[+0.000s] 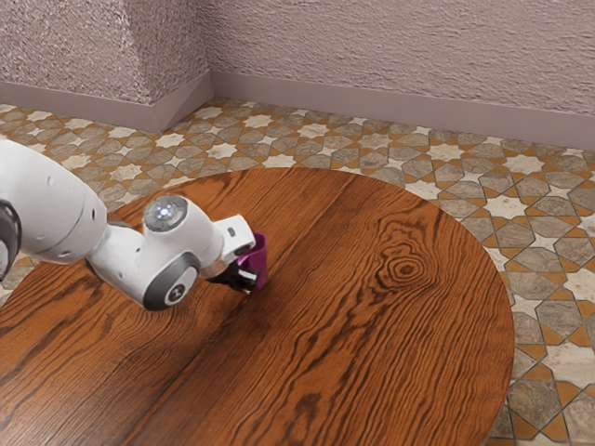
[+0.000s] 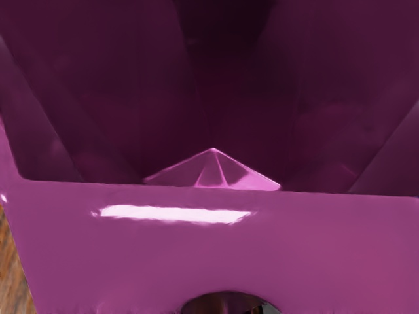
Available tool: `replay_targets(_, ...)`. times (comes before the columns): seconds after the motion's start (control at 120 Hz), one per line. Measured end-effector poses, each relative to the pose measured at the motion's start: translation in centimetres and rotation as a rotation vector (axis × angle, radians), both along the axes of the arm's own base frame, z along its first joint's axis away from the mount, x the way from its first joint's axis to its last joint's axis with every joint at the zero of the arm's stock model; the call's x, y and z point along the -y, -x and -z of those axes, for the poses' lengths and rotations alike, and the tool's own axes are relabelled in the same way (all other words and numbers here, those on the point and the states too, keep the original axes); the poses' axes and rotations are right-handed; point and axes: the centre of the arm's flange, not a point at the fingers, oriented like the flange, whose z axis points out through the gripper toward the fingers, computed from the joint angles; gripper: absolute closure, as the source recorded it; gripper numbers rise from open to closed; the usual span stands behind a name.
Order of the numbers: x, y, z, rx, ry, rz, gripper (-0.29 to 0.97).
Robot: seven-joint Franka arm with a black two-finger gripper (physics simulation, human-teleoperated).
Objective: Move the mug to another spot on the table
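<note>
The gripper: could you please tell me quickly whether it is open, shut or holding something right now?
Gripper: right at the purple mug on the table; open or shut on it cannot be told.

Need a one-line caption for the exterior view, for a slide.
Franka arm's gripper at a purple mug on a round wooden table, patterned tile floor beyond.

The mug (image 1: 258, 264) is resting on the bench (image 1: 390, 316) — toward the exterior view's left — with the gripper (image 1: 238, 275) hanging just at its arm-facing side.
</note>
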Motion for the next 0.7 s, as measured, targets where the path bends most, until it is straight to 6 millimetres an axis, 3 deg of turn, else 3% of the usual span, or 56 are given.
replay_targets(0.358, 1.3, 0.4, 2.4, -0.017, -0.036, 0.081, 0.56)
replay_targets(0.592, 1.8, 0.6, 2.3, -0.015, -0.044, 0.107, 0.28)
replay_targets(0.7, 1.7, 0.7, 0.0, -0.001, -0.031, 0.105, 0.20)
